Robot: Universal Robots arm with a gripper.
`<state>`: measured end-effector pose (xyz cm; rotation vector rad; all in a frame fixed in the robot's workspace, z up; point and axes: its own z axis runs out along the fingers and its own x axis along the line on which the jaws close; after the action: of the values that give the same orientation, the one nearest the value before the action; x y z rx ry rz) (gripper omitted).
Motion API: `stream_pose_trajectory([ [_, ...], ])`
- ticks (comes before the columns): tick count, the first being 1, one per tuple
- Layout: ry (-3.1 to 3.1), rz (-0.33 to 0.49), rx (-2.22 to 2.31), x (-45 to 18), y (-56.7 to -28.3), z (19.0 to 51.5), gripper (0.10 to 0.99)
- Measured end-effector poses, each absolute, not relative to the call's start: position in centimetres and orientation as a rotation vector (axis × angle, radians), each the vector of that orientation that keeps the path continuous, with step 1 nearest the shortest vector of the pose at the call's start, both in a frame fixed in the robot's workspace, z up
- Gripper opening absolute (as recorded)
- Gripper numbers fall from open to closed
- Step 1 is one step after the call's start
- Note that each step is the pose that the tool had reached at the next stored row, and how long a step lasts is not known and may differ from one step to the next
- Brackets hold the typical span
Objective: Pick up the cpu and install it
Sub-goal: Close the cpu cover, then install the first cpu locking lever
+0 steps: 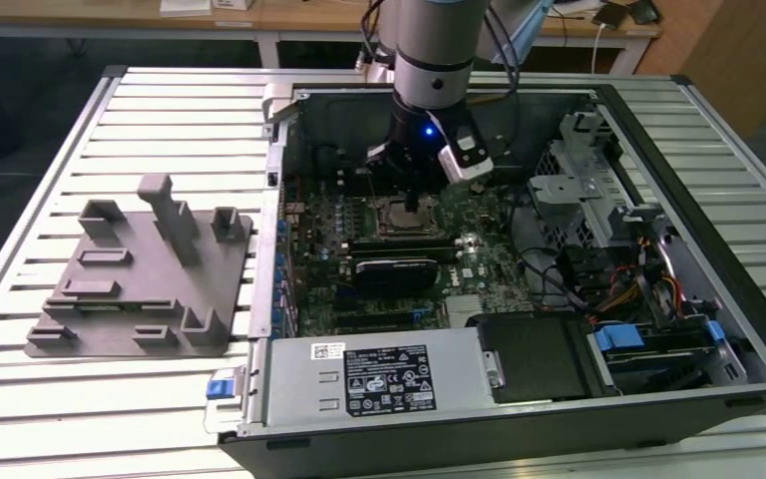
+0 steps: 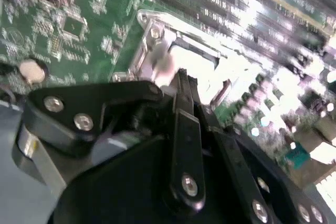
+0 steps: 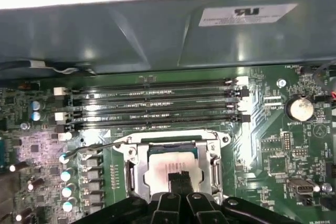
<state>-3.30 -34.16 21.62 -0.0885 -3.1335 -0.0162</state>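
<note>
The cpu (image 3: 165, 167), a flat square chip with a shiny top, lies inside the open metal socket frame (image 3: 212, 153) on the green motherboard (image 3: 273, 156). My gripper (image 3: 181, 181) hangs straight over it, its dark fingertips drawn together and resting at the chip's top face. Nothing is held between them. In the exterior view the gripper (image 1: 413, 207) reaches down into the open computer case (image 1: 649, 130), onto the socket (image 1: 390, 218). The second wrist view has the black fingers (image 2: 185, 103) against the bright socket frame (image 2: 152, 45).
A grey plastic tray (image 1: 131, 289) with upright posts sits on the slatted table at the exterior view's left. Memory slots (image 3: 152, 103) and a coin battery (image 3: 299, 107) lie close to the socket. A black block (image 1: 397, 271), the power supply (image 1: 370, 374) and cables (image 1: 622, 289) crowd the case.
</note>
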Motion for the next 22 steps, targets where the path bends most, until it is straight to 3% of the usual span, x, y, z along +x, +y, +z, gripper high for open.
stream_pose_trajectory([
  [8,-3.136,-0.017,-0.089,-3.3,-34.2,23.2,0.106],
  [22,-3.136,-0.021,-0.089,-3.7,-34.2,23.2,0.106],
])
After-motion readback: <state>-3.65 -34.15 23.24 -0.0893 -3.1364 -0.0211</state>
